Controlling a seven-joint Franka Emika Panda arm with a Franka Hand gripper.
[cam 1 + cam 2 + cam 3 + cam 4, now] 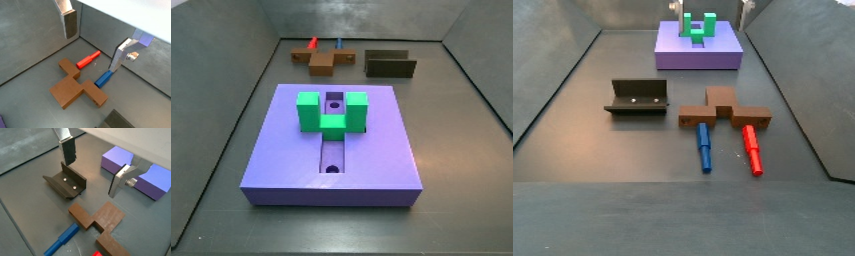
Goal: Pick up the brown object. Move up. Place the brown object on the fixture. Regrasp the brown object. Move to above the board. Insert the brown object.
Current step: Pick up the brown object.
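While lying flat on the floor beside the fixture [65,184], looks rigid, light and smooth-faced, the brown object [76,83], best pinched across its narrow bar rather than the wide cross part, with the gripper [93,40] spread wide and empty above.

My gripper [93,170] hangs with its jaws apart, high above the floor, and nothing sits between its fingers [69,24]. Under it the brown object [720,109] has bare floor above and around its top, so I see open access from overhead. The blue peg [703,146] and red peg [752,148] crowd one side of it; the fixture [637,99] stands near the other. The board [334,145] lies well apart.
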